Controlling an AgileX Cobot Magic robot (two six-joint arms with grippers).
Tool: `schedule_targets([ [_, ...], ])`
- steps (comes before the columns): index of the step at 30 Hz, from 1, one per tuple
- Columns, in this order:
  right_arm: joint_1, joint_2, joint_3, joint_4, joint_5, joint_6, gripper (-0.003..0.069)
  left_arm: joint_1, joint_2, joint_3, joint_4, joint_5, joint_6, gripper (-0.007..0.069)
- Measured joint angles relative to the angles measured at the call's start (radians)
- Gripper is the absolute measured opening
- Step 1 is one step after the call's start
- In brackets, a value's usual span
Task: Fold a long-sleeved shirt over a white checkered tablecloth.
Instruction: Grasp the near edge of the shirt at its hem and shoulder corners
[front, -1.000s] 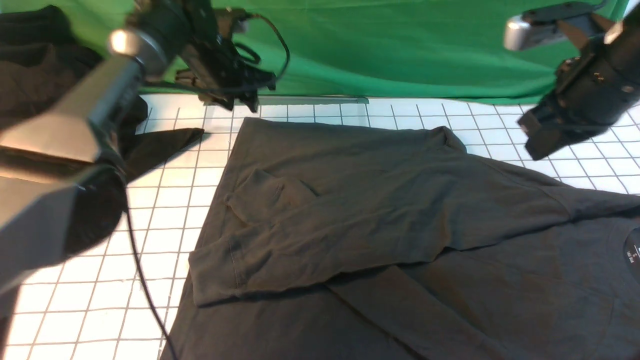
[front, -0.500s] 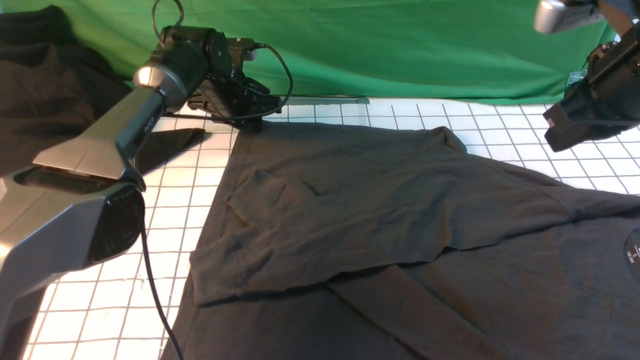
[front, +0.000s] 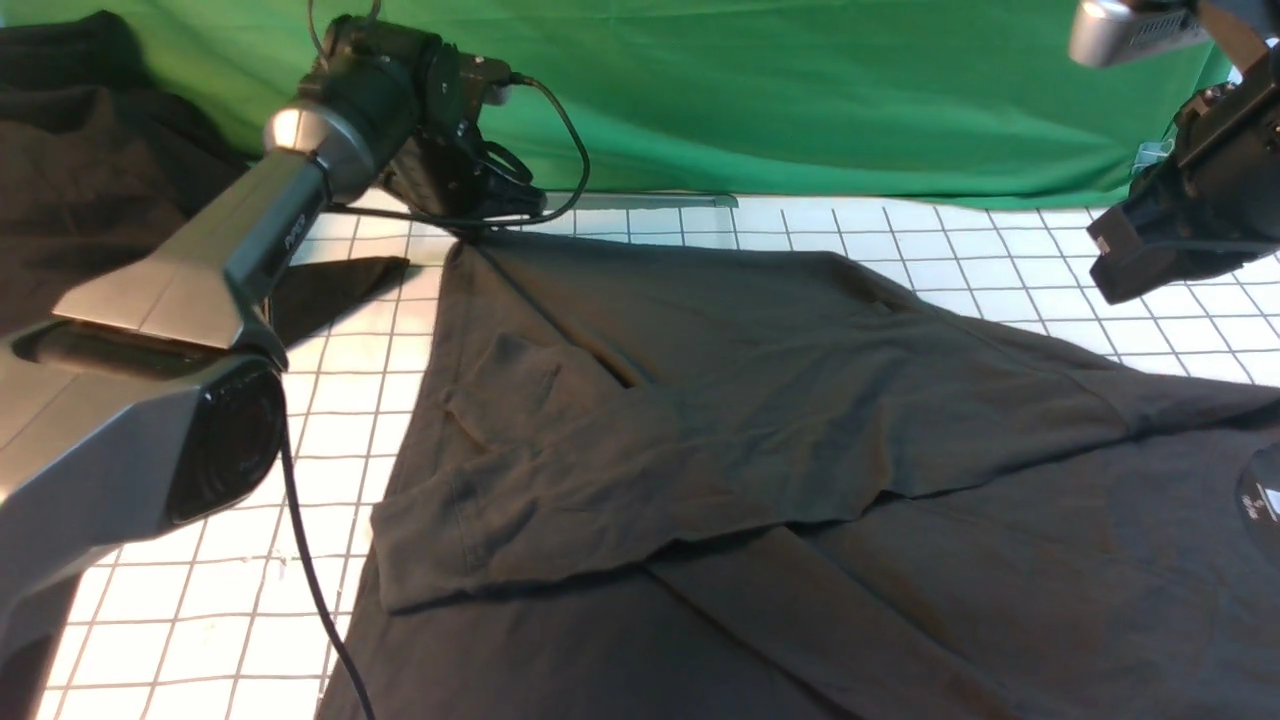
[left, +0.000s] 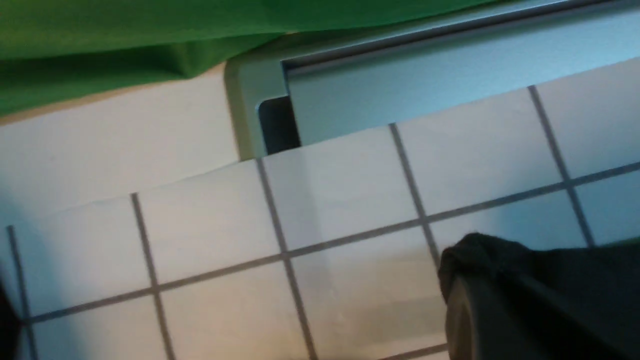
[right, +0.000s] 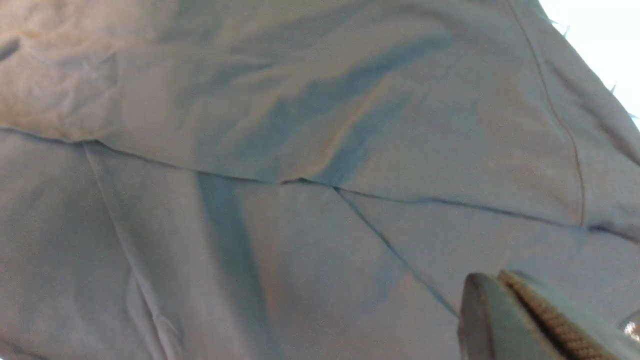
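The shirt (front: 760, 420) is spread mid-frame on the tablecloth (front: 340, 400). Its upper-left corner is pinched by the left gripper (front: 468, 232) and is best carried low, without dragging layers. The right gripper (front: 1108, 268), pressed together and empty, hangs upper right. The pinch itself is shown best by the front view.

The wrist half hides your left gripper (front: 472, 222), and the shirt (front: 760, 400) runs off the front view's lower and right edges.
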Motion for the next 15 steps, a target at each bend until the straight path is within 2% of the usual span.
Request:
schedule_targets([
  [6,0.000,0.000,0.000,0.000,0.001,0.000,0.0006,0.020,0.001,0.001,0.014,-0.005,-0.014,0.0015],
  [8,0.000,0.000,0.000,0.000,0.001,0.000,0.0006,0.023,0.001,0.001,0.020,-0.006,-0.014,0.0050],
  [11,0.000,0.000,0.000,0.000,0.003,0.000,0.0006,0.022,-0.004,0.001,0.059,0.022,-0.019,0.0139],
  [14,0.000,0.000,0.000,0.000,0.016,0.000,0.0006,0.022,-0.022,0.002,0.130,0.080,-0.051,0.0260],
  [15,0.000,0.000,0.000,0.000,0.025,0.000,0.0006,0.023,-0.048,0.004,0.162,0.112,-0.067,0.0328],
])
